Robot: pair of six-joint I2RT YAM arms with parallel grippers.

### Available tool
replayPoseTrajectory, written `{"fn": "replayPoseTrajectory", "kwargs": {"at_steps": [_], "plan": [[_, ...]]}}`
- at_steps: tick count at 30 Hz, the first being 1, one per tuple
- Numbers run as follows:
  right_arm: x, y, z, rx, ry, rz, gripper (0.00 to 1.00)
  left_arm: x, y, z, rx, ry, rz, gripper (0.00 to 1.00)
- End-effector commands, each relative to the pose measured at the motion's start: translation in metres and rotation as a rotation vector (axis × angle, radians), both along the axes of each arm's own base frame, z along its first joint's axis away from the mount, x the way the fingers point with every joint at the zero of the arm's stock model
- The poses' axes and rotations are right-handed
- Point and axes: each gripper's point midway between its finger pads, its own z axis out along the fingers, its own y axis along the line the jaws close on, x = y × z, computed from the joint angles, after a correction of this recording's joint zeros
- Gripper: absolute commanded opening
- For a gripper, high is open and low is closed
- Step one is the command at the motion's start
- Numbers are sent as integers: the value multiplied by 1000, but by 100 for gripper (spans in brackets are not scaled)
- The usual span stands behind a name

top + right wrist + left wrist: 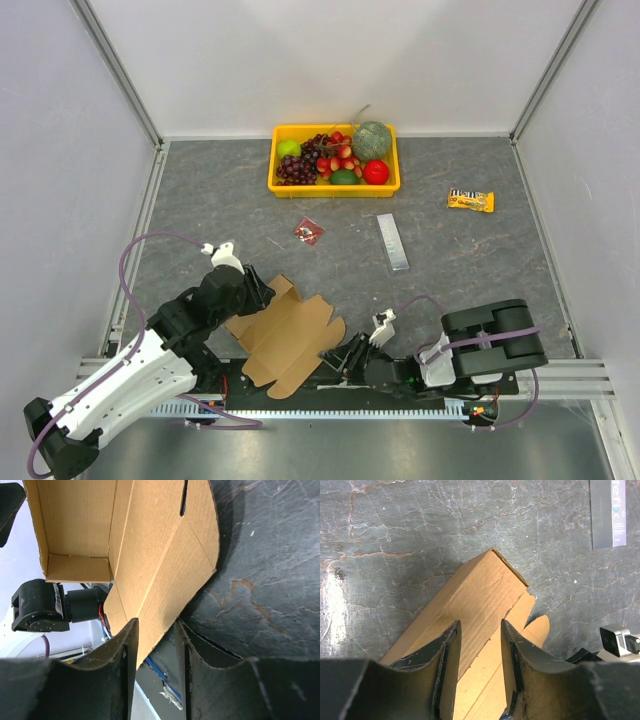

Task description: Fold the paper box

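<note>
We count one paper box (290, 340), one red packet (309, 231), one yellow tray (272, 165) of fruit, one grey strip (393, 241) and one yellow snack bar (470, 201). The box lies at the near edge between two arms. It is plain brown cardboard, half open, with its left wall raised and its rounded flaps spread. The left gripper (480, 625) is part open above the box, holding nothing. The right gripper (156, 625) straddles a flap edge, and we cannot tell whether it pinches.

Yellow fruit tray (334, 189); red packet (309, 231); grey strip (393, 241); orange wrapper (470, 201), perhaps snack
</note>
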Motion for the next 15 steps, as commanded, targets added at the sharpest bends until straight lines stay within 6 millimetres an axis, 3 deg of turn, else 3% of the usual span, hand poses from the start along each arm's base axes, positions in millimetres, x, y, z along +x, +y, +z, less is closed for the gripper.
{"fn": "replayPoseTrajectory", "kwargs": {"at_steps": [1,15], "plan": [[5,-1,13,83,-58,-13,41,1,-3,0,-1,-23,-25,44],[10,2,22,203,-132,-6,36,0,-2,-3,1,-18,-23,44]]}}
